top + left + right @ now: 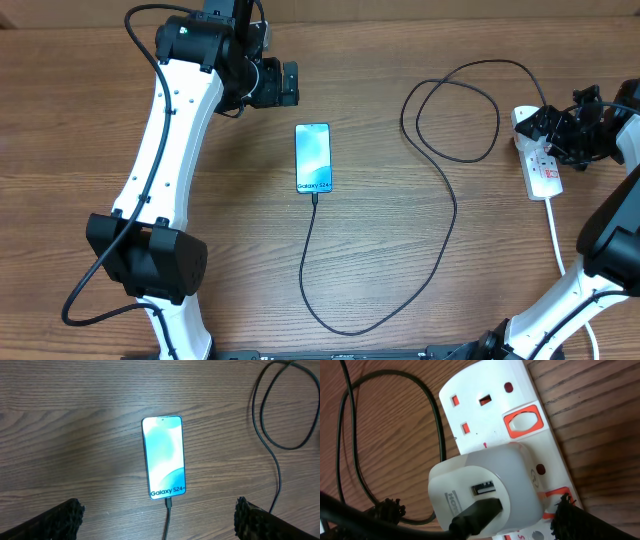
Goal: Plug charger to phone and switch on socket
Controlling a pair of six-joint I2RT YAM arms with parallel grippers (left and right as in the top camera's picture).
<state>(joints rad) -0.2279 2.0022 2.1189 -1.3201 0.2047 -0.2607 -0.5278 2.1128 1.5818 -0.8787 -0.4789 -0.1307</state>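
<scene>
Right wrist alone: adapter (505, 470) in socket (492, 420)

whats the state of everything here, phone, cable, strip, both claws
phone, screen lit, flat on the table, connector in its bottom port
charger, tip in the phone, other end in the white adapter
white adapter, seated in the socket
socket, end outlet empty, switch position unclear
left claw, open, above the phone, empty
right claw, open, fingers either side of the adapter
</scene>
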